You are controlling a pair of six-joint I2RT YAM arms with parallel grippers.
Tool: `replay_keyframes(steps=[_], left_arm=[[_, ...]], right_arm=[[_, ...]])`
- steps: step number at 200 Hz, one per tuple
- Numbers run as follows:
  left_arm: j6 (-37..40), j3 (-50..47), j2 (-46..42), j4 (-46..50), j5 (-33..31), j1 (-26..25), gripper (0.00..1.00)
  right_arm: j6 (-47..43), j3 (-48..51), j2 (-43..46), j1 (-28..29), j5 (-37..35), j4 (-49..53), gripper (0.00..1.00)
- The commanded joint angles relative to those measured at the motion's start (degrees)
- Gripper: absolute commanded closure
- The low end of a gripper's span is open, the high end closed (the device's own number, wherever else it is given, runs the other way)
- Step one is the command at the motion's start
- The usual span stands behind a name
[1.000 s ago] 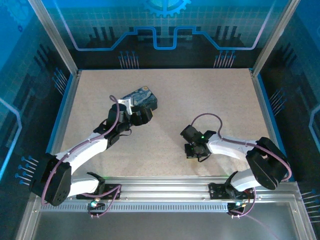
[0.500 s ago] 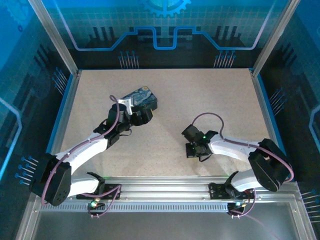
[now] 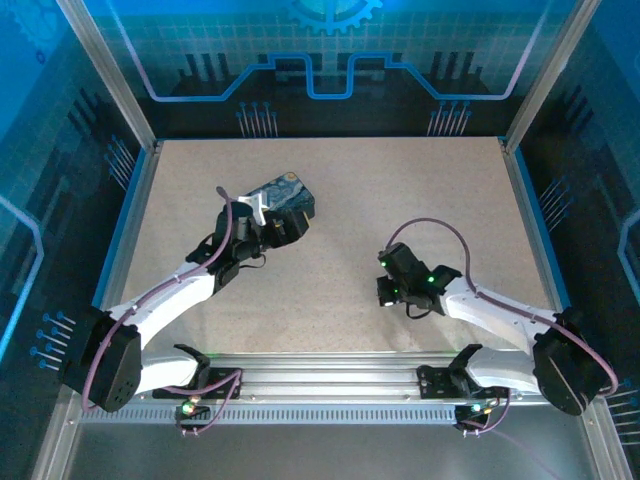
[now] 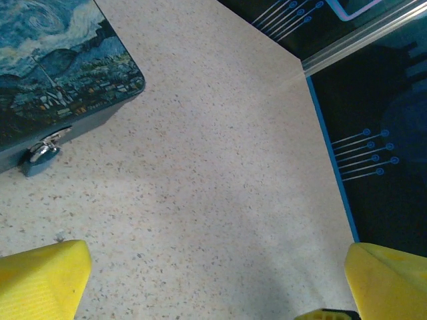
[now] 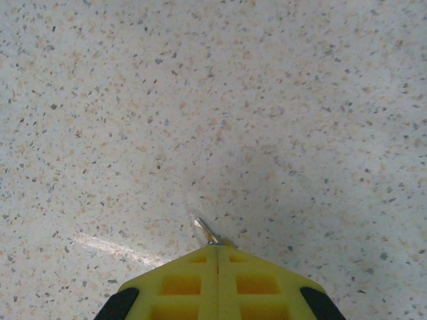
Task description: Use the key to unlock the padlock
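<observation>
The right gripper [image 5: 218, 248] was clenched on the key [image 5: 207, 232], whose silvery tip poked out ahead of it, well apart from the tin [image 3: 290, 190] over bare worktop [image 5: 267, 100], probably held so to offer the blade to the keyhole. The padlock [image 4: 41, 155] hung at the tin's front wall, low against the worktop. The left gripper [image 4: 215, 287] stood released just beside the tin, likely ready to steady it. The wrist views gave key and padlock plainly; the overhead view gave how far apart the arms stood
</observation>
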State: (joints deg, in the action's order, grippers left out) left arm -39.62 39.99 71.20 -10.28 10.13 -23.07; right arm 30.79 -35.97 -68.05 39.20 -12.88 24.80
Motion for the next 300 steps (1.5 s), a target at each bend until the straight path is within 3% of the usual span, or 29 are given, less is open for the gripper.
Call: replay_keyframes(steps=[1, 13, 52, 99, 197, 300], left_arm=[[-1.81, 1.55, -1.25, 1.4, 1.87, -0.4, 0.01], [-1.58, 1.39, -1.27, 1.58, 1.42, -0.39, 0.01], [-1.3, 1.12, -1.24, 1.8, 1.14, -0.34, 0.01], [-0.85, 1.1, -1.12, 1.92, 0.88, -0.39, 0.01], [-0.39, 1.23, -1.15, 2.42, 0.68, -0.39, 0.01], [-0.2, 1.32, -0.97, 2.37, 0.59, -0.39, 0.01]], right_arm=[[-2.52, 0.29, 0.39, -1.98, 2.42, 1.09, 0.81], [-2.64, -0.02, -0.51, -2.58, 3.87, 2.09, 0.73], [-2.14, -2.31, -5.61, -2.93, 7.33, 4.27, 0.61], [-1.51, -3.9, -10.38, -2.32, 7.46, 3.77, 0.57], [-0.77, -6.22, -16.09, -0.71, 6.06, 3.8, 0.57], [1.2, -5.9, -16.12, -0.48, 3.42, 8.15, 0.68]])
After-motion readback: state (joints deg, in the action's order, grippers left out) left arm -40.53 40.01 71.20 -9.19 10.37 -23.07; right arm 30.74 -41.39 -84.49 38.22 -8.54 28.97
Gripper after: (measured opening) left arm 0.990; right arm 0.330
